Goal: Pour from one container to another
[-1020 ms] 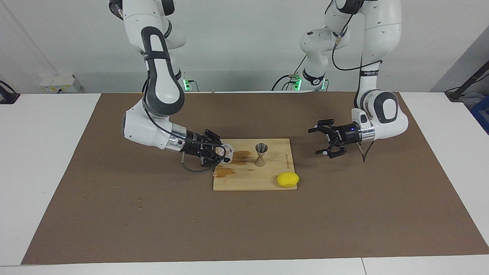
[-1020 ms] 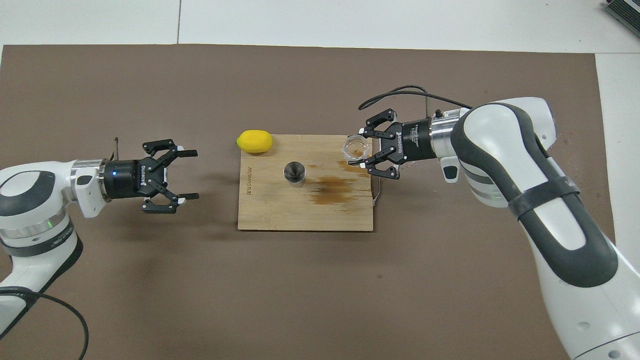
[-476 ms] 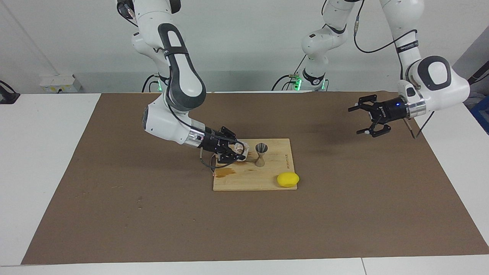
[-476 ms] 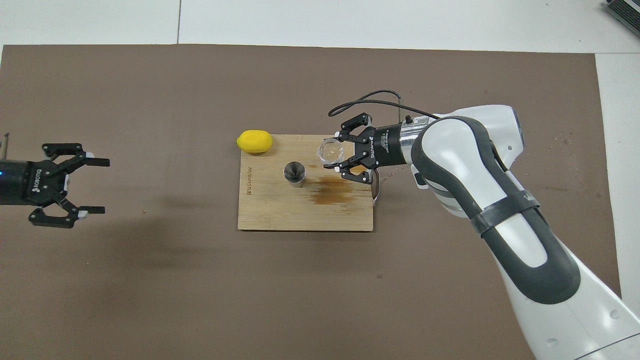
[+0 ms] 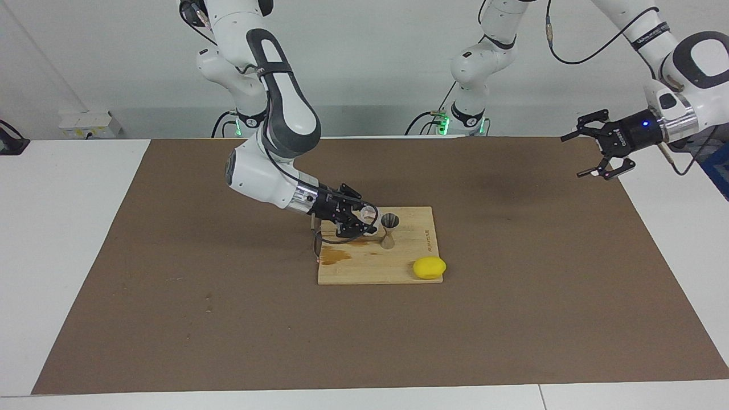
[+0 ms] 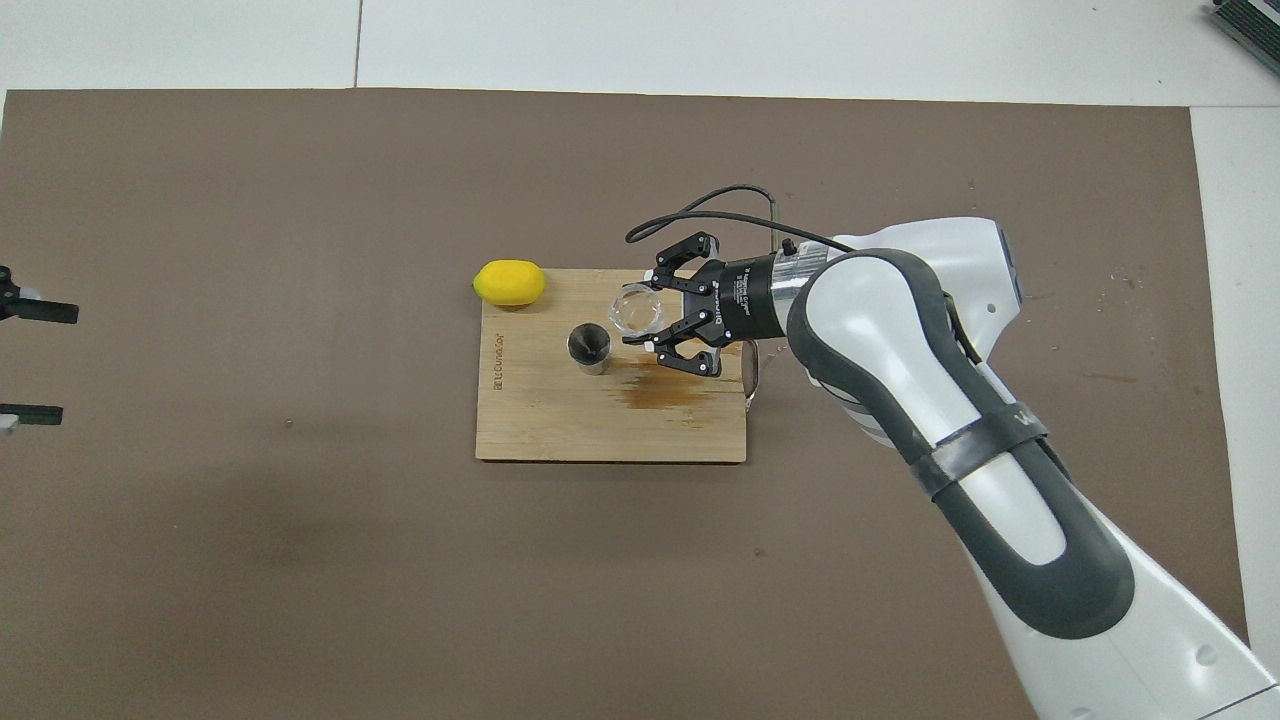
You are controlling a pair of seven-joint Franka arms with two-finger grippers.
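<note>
- Facing view, centre of the frame: the right gripper (image 5: 357, 221) has its jaws closed on the glass cup (image 5: 368, 215), held tipped with its mouth toward the metal jigger (image 5: 389, 230), which stands upright on the wooden board (image 5: 370, 267) just beside the cup.
- To pour well, I judge the cup's lip should come over the jigger's open top before the tilt deepens; the jigger's mouth is narrow, so a slow roll of the wrist is wanted.
- The jigger looks top-heavy on its slim waist, so the cup or the gripper's links should not nudge it; a knock would likely topple it.
- Brown stains (image 5: 336, 256) already mark the board at the lower left of the jigger, which suggests a stream falling short lands on the wood.
- Upper right of the facing view: the left gripper (image 5: 601, 152) hangs high over the edge of the brown mat (image 5: 171, 319) with its jaws spread wide and empty; that arm is still moving away, up and outward.
- A lemon (image 5: 429, 267) lies at the board's lower right corner in this view, well clear of the pour.
- The facing view gives the heights: the cup is lifted off the board and sits about level with the jigger's rim.
- The overhead view shows what that one hides: looking down into both mouths, the cup (image 6: 637, 310) lies to the upper right of the jigger (image 6: 589, 346), not yet over it, and I cannot tell whether any liquid is left in it.
- Of the left gripper (image 6: 25, 362) only the fingertips show at the overhead view's left edge.
</note>
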